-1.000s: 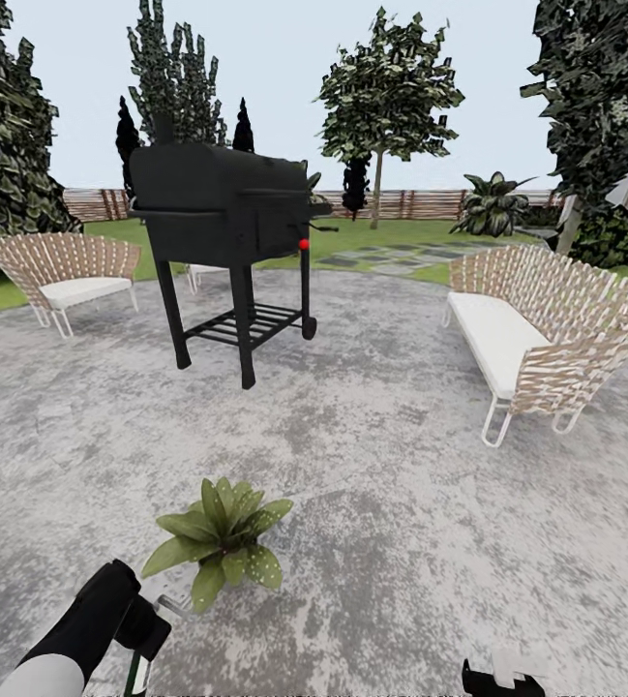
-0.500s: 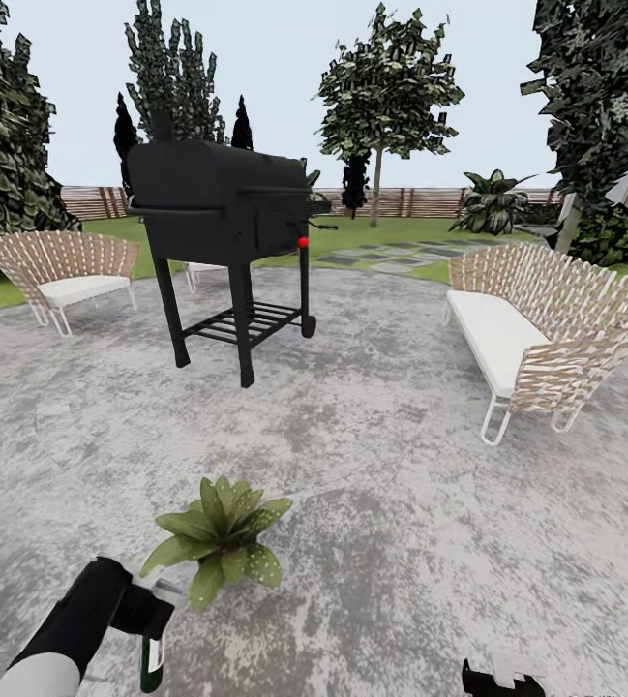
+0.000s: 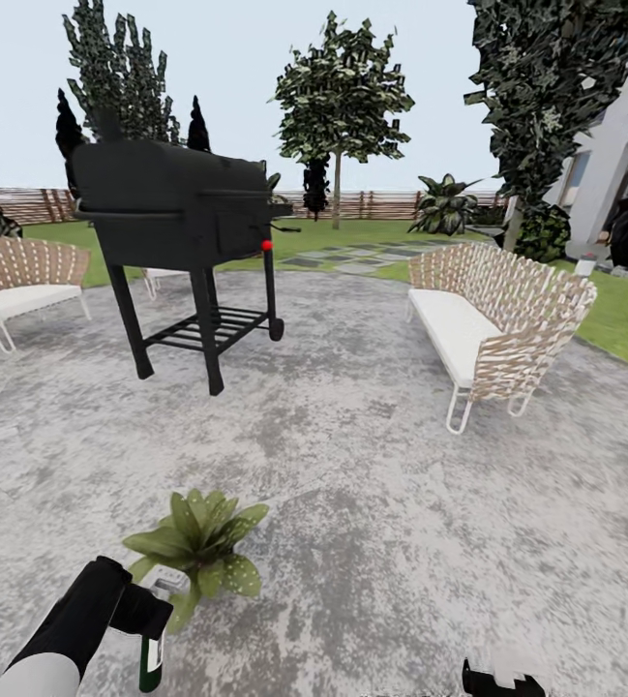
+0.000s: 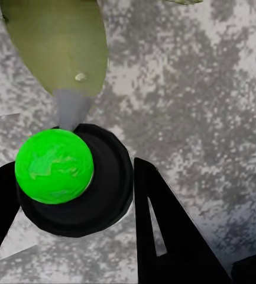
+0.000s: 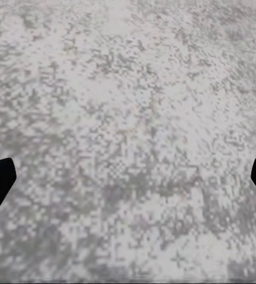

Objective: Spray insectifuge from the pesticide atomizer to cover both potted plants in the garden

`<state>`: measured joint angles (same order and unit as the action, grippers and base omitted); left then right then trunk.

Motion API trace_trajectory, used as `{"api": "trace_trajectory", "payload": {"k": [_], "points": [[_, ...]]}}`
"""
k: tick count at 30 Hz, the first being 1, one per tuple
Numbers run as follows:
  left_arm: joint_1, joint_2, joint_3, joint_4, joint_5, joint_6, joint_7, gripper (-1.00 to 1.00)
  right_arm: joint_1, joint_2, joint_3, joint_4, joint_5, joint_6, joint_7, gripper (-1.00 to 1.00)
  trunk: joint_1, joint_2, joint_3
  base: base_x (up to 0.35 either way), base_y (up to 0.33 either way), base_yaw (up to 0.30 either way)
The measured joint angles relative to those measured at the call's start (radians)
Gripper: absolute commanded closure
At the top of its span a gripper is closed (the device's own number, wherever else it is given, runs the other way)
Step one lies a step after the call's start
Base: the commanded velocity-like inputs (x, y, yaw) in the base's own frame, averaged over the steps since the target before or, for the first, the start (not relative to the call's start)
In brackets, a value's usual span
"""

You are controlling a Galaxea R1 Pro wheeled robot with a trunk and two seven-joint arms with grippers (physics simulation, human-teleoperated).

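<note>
One potted plant point(image 3: 195, 544), a low rosette of speckled green leaves, stands on the grey patio just in front of my left arm. My left gripper point(image 3: 145, 620) is shut on the pesticide atomizer point(image 3: 151, 660), whose dark green body hangs below the fingers and whose pale nozzle points toward the plant. In the left wrist view the atomizer point(image 4: 74, 183) sits between the black fingers point(image 4: 163, 231), its grey nozzle tip close to a broad leaf point(image 4: 57, 41). My right gripper point(image 3: 503, 680) is low at the frame's edge; its tips stand wide apart over bare paving point(image 5: 128, 148).
A black barbecue grill point(image 3: 173, 208) on legs stands ahead to the left. A woven bench point(image 3: 493, 315) is on the right, a woven chair point(image 3: 18, 281) at far left. Lawn, trees, a slatted fence point(image 3: 381, 203) and a house wall point(image 3: 609, 145) ring the patio.
The whole view has swung to the right, so grill, bench and plant sit further left in the picture. Earlier the left arm rose a little, bringing more of the bottle into sight.
</note>
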<state>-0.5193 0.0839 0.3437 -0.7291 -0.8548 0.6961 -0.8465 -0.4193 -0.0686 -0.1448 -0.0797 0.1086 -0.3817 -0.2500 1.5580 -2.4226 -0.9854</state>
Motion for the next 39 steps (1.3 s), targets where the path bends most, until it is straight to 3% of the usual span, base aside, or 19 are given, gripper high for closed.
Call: {"api": "trace_trajectory", "payload": {"k": [8, 15, 20, 28, 34, 36, 39], "points": [[0.001, 0.002, 0.000, 0.003, -0.006, 0.000, 0.000, 1.00, 0.000, 0.001, 0.001, 0.000, 0.000, 0.000, 0.000, -1.00, 0.000, 0.000, 0.000, -0.057, 0.282, -0.104], [0.003, -0.001, -0.003, 0.016, -0.013, 0.000, 0.002, 1.00, 0.000, 0.001, 0.001, 0.000, 0.000, 0.000, 0.000, -1.00, 0.000, 0.000, 0.000, -0.177, 0.065, -0.001], [0.014, -0.007, -0.013, 0.015, -0.094, 0.001, 0.003, 1.00, 0.000, 0.001, 0.001, 0.000, 0.000, 0.000, -0.001, -1.00, 0.000, 0.000, 0.000, -0.005, 0.001, -0.152], [0.016, -0.005, -0.015, 0.016, -0.104, 0.001, 0.005, 1.00, 0.000, 0.001, 0.001, 0.000, 0.001, 0.000, -0.003, -1.00, 0.000, 0.000, 0.000, 0.000, 0.000, -0.117], [0.035, 0.021, -0.008, 0.009, -0.105, 0.000, 0.006, 1.00, 0.000, -0.004, 0.001, 0.002, 0.005, -0.002, -0.001, -1.00, 0.000, 0.000, 0.000, 0.000, 0.000, -0.001], [0.038, 0.018, -0.013, 0.006, -0.101, 0.001, 0.021, 1.00, 0.000, -0.004, 0.001, 0.002, 0.005, -0.002, 0.000, -1.00, 0.000, 0.000, 0.000, 0.000, 0.000, 0.000], [0.040, 0.008, -0.012, 0.010, -0.091, 0.004, 0.112, 1.00, 0.000, -0.002, 0.002, 0.002, 0.005, -0.002, 0.002, -1.00, 0.000, 0.000, 0.000, 0.000, 0.000, 0.000]]}}
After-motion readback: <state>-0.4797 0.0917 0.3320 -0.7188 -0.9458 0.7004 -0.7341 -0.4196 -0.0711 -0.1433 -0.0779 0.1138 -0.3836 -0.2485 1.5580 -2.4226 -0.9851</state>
